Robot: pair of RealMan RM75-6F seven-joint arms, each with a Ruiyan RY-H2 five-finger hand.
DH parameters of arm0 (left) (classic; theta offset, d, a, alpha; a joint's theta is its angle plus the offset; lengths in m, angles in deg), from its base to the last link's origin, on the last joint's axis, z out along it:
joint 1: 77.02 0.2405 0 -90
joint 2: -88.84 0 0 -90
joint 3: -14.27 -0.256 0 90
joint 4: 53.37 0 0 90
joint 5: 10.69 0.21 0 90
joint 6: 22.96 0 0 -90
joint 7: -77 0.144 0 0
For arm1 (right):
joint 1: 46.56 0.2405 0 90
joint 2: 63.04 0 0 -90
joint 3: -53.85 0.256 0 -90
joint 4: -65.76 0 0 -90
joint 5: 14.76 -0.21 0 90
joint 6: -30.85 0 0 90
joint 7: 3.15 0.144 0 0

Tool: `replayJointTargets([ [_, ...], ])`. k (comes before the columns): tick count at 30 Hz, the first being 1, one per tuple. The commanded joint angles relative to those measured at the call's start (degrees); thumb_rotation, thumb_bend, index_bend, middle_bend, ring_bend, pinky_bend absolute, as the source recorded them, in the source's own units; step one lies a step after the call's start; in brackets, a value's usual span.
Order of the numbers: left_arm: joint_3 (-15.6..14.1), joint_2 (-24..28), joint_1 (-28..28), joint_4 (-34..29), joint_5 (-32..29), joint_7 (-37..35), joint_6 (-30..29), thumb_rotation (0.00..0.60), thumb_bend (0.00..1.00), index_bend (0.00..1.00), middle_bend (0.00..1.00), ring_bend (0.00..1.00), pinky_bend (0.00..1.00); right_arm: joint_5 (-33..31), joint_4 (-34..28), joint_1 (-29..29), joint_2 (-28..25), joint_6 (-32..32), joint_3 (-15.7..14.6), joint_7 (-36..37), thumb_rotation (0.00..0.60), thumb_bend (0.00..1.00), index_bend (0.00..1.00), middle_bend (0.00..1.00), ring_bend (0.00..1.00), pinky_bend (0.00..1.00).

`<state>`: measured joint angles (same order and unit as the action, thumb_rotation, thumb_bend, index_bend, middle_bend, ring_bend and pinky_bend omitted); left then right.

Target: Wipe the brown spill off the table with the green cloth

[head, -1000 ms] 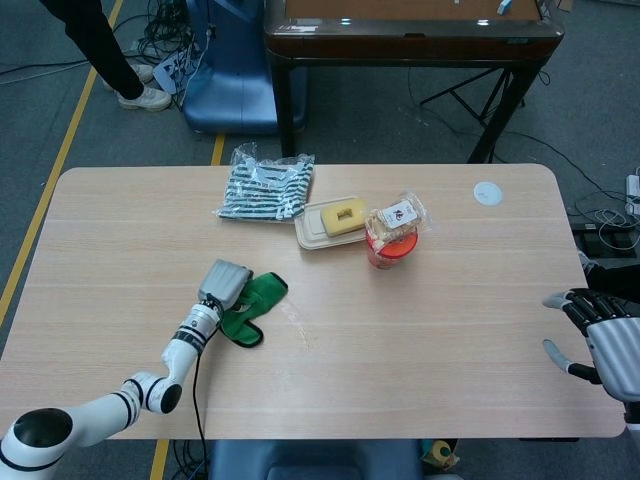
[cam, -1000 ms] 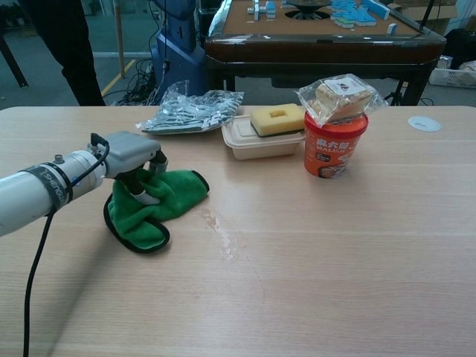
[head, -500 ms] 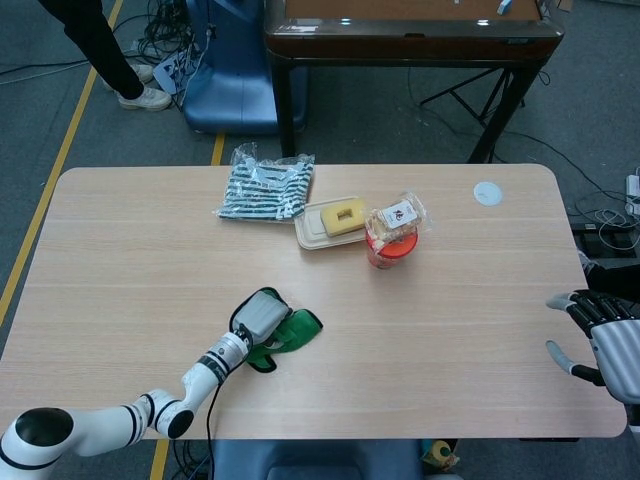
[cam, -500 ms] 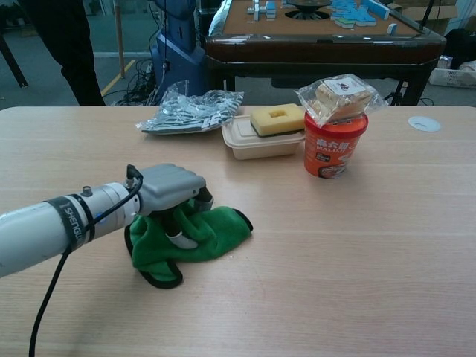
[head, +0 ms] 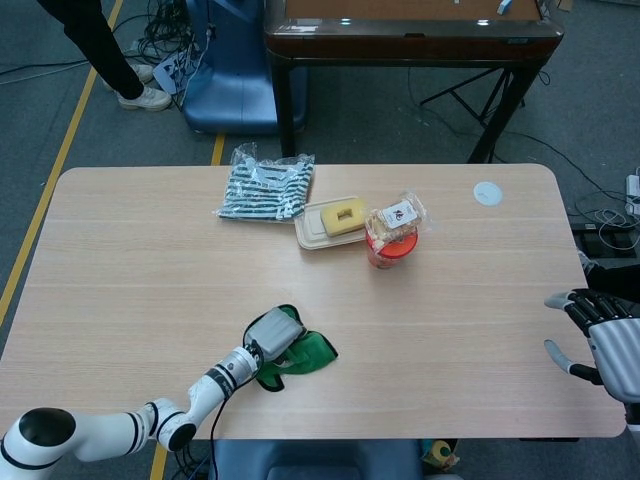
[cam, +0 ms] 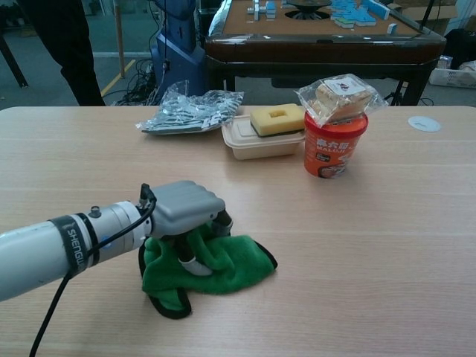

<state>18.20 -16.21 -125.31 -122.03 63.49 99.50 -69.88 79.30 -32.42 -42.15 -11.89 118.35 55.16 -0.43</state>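
Our left hand sits on top of the green cloth, fingers curled down into the bunched fabric and holding it against the table. The cloth lies well in front of the red cup, nearer our edge and off to the left of it. No brown spill shows on the bare wood around the cloth; whether any lies under it we cannot tell.

We judge the cloth to be soft, light and floppy: it folds over itself and bunches under the hand, with a loose flap spreading toward the cup side. It should slide easily on the smooth wood, so it needs downward pressure from above rather than a pinch at an edge. Holding the thick middle of the bundle, as now, looks best; a corner would just trail.

Our right hand hangs past the table edge, far right of the cup, fingers spread and holding nothing.
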Motion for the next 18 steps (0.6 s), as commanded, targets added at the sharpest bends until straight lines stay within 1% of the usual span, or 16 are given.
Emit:
replayJointTargets([
  [1, 1.5, -1.8, 0.1, 4.7, -1.4, 0.0, -0.8, 0.6, 0.17, 0.54, 0.55, 0.57, 0.89, -0.1, -0.1, 0.0, -0.1, 0.0, 0.0, -0.1, 0.6, 0.38, 0.32, 0.32, 0.22, 0.25],
  [11, 5.2, -3.5, -0.1, 14.5, -4.3, -2.0, -1.3, 0.6, 0.17, 0.54, 0.55, 0.57, 0.89, -0.2, -0.7, 0.3, -0.1, -0.4, 0.2, -0.8, 0.6, 0.38, 0.32, 0.32, 0.22, 0.25],
  [18, 7.9, -4.2, -0.4, 22.0, -7.7, -1.4, -0.4, 0.6, 0.17, 0.53, 0.55, 0.56, 0.89, 0.0, -1.2, 0.3, -0.3, -0.4, 0.3, -1.3, 0.6, 0.38, 0.32, 0.32, 0.22, 0.25],
])
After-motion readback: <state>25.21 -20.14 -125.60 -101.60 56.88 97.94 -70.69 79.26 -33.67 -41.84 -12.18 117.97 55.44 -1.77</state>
